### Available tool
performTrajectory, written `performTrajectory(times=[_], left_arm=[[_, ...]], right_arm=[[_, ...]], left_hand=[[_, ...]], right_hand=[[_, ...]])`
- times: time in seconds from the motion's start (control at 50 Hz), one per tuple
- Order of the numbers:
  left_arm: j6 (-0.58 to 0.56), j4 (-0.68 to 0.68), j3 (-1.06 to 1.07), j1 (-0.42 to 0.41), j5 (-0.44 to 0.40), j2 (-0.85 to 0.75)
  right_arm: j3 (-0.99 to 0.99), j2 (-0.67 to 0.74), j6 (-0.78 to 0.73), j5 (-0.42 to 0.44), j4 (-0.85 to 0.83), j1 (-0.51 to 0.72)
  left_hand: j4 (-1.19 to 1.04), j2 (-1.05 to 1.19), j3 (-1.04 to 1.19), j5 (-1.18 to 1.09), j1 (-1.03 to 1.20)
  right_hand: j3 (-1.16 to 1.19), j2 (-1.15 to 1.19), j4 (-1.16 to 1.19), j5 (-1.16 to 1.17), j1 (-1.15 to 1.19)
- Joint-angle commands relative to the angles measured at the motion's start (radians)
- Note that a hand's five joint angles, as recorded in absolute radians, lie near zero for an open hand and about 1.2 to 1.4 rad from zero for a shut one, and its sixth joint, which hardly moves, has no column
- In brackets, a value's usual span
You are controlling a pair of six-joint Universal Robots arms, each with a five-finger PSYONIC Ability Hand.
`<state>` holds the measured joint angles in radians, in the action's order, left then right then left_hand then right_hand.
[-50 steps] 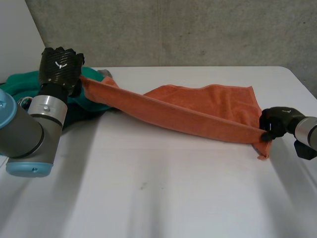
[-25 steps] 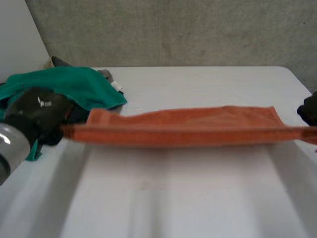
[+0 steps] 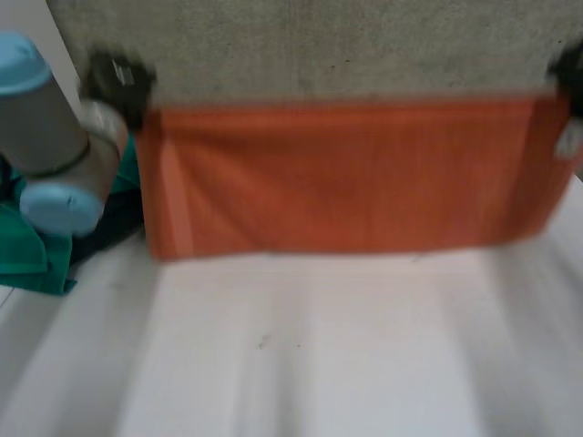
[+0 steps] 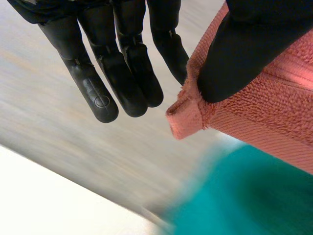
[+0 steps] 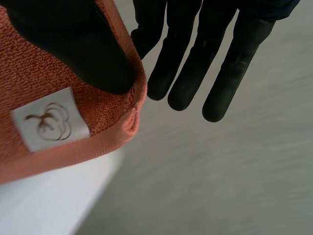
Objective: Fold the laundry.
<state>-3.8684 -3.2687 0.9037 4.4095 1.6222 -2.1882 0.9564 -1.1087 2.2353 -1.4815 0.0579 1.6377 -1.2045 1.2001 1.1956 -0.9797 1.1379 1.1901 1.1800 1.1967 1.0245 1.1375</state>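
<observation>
In the head view, the orange towel (image 3: 346, 177) is held up off the white table (image 3: 291, 364) as a flat, spread sheet, its lower edge hanging just above the tabletop. Its upper corners are taken by the left hand (image 3: 117, 77) and the right hand (image 3: 571, 68), well apart, so the top edge is drawn straight. A green cloth (image 3: 36, 259) is heaped at the table's left side, beside the left arm.

In the left wrist view, one corner of the orange towel (image 4: 274, 112) is pinched under the thumb of the left hand (image 4: 244, 54), while the other fingers (image 4: 122, 83) are kept straight and free. The green cloth (image 4: 234, 196) is seen below.

In the right wrist view, the other corner, just beside a white label (image 5: 49, 120), is clamped by the thumb of the right hand (image 5: 73, 49); the remaining fingers (image 5: 195, 73) are extended.

The step in hand is judged to be the spreading of the towel before the first fold. Next, an even lowering onto the table is called for, with both pinches kept.
</observation>
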Motion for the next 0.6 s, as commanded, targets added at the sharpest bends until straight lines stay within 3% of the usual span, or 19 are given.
performTrajectory(times=[0.02, 0.4, 0.6], left_arm=[[0.023, -0.512, -0.108, -0.005, 0.03, 0.027], [0.083, -0.431, 0.366, -0.018, 0.028, 0.028], [0.067, -0.327, 0.671, -0.047, 0.027, 0.102]], right_arm=[[0.044, -0.062, 0.208, 0.015, -0.528, 0.004], [0.306, 0.029, 0.214, 0.089, -0.477, 0.014], [0.493, 0.053, 0.165, 0.112, -0.222, 0.004]], left_hand=[[-0.192, 0.196, 0.201, -0.242, 0.258], [-0.192, 0.196, 0.201, -0.242, 0.258], [-0.192, 0.196, 0.201, -0.242, 0.258]], right_hand=[[0.206, 0.216, 0.2, 0.197, 0.259], [0.206, 0.216, 0.2, 0.197, 0.259], [0.206, 0.216, 0.2, 0.197, 0.259]])
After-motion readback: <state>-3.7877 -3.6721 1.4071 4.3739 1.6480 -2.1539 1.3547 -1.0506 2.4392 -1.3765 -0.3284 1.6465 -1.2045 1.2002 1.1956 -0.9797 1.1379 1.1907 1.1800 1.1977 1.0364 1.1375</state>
